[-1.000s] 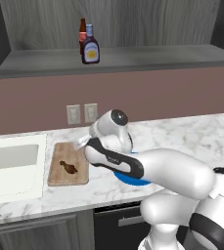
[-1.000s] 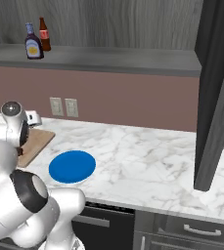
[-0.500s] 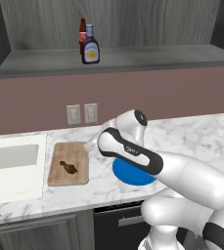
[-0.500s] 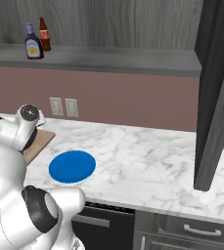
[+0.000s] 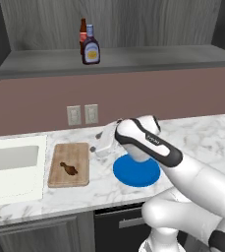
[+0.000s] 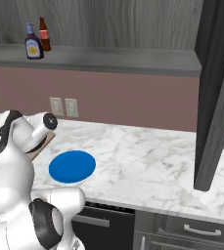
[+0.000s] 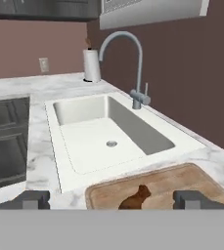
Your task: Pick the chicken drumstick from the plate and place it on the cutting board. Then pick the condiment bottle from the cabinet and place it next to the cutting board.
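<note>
The end effector (image 7: 111, 200) stands apart and empty, its tips clear of the chicken drumstick (image 7: 135, 198) on the cutting board (image 7: 182, 183)

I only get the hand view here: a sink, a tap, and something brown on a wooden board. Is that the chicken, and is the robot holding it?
Observer: Yes, the chicken drumstick lies on the cutting board, apart from the open gripper.
Operator: Where's the plate it came from?
Observer: The plate sits to the right of the board on the counter, with nothing on it.
Operator: And the sauce?
Observer: The condiment bottle stands on the cabinet shelf above, in front of a slim bottle.
</note>
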